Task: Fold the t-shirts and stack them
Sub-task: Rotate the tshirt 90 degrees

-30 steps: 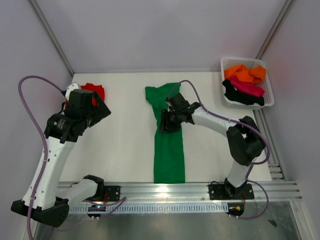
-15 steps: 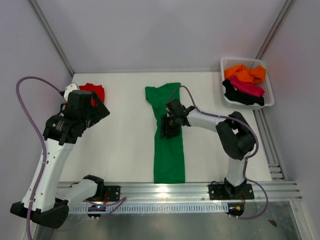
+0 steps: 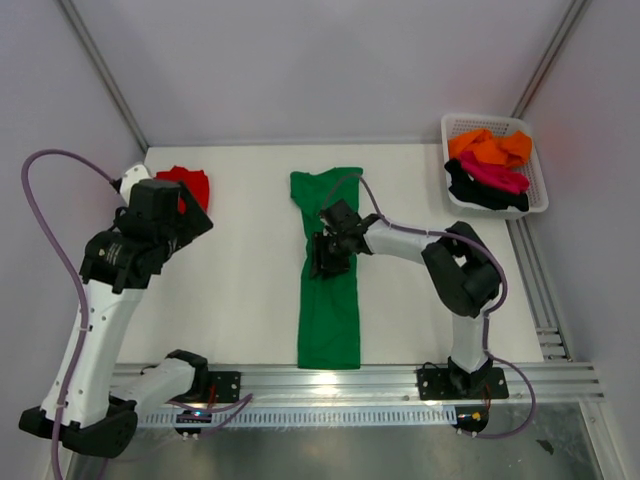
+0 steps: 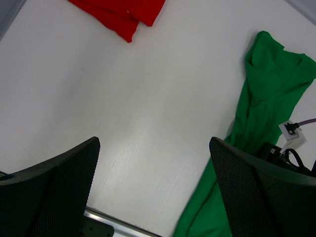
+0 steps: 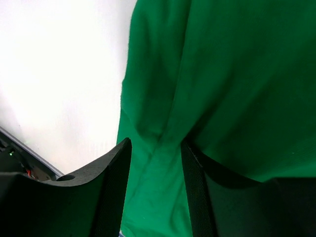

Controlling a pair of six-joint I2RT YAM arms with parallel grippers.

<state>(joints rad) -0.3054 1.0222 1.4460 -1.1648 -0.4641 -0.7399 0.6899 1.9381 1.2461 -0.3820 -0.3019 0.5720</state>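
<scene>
right pincer (image 3: 323, 262) pressing on green t-shirt (image 3: 328, 320) | both moved left (cloth dragged)

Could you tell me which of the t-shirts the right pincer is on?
The green t-shirt, laid out as a long strip mid-table, touched by the right pincer. The red t-shirt lies far left; the rest sit in the basket.

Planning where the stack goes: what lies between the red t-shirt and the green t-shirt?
Only bare white table separates the red t-shirt from the green t-shirt; the top external and left wrist views both show it.
</scene>
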